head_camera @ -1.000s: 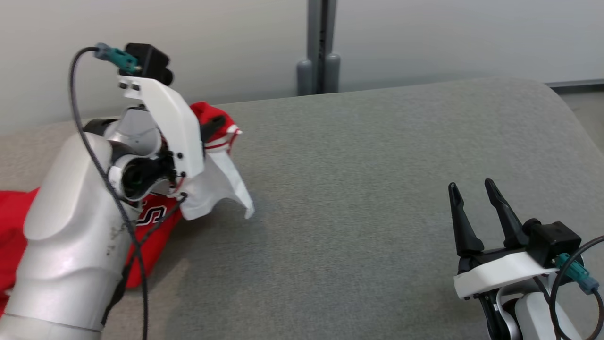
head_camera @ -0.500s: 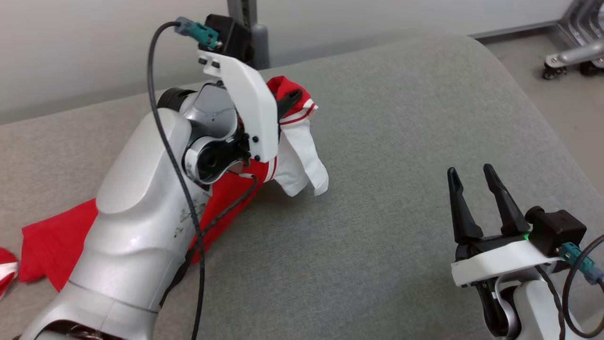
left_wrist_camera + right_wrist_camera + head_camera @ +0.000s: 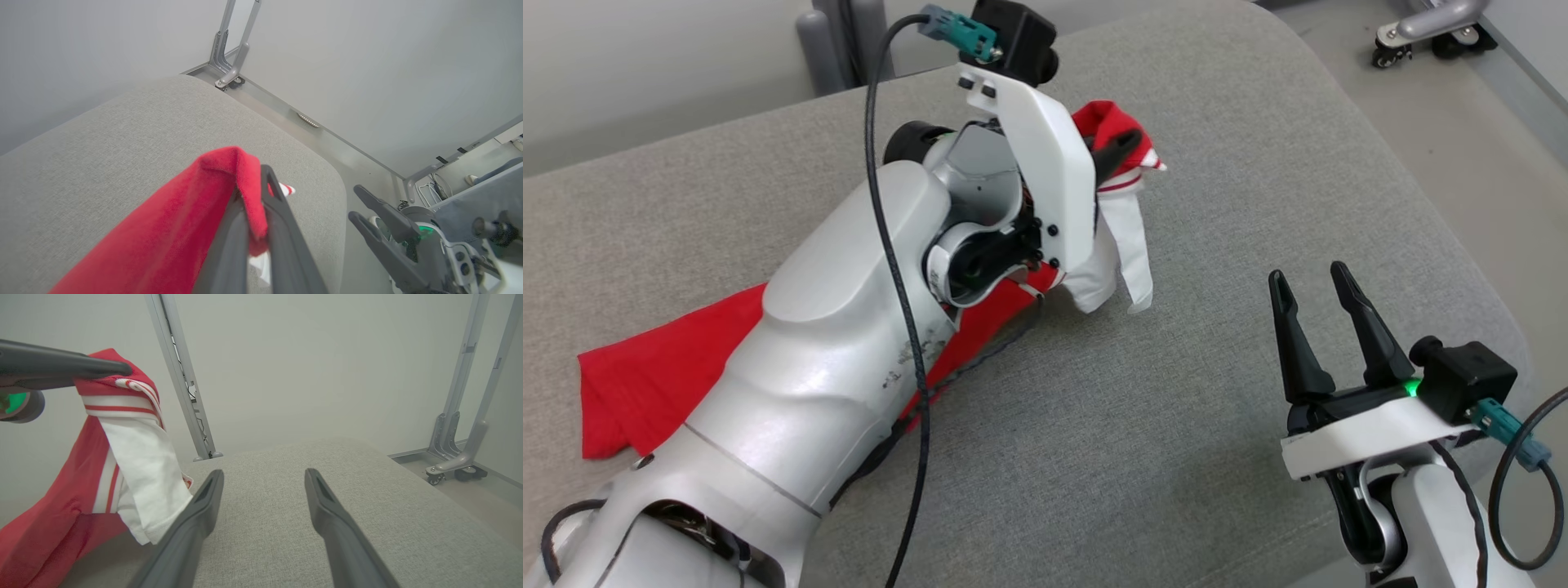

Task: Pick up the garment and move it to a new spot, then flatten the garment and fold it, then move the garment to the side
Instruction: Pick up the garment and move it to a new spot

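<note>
Garment (image 3: 654,384), red with white striped trim and a white panel, lies partly on the grey padded worktop (image 3: 1217,122). Its red body spreads flat toward the left edge and runs under the left arm's pale forearm (image 3: 833,359), while one bunched end is lifted off the surface toward the far right corner. The left gripper (image 3: 1129,143) is clenched on that raised fold, red cloth pinched tight between its jaws. The white panel hangs loose below the grip, its hem either just above the padding or touching it; I cannot tell which. The right gripper (image 3: 1308,276) stands well apart near the right edge, jaws spread with nothing between them, pointing toward the far edge.
</note>
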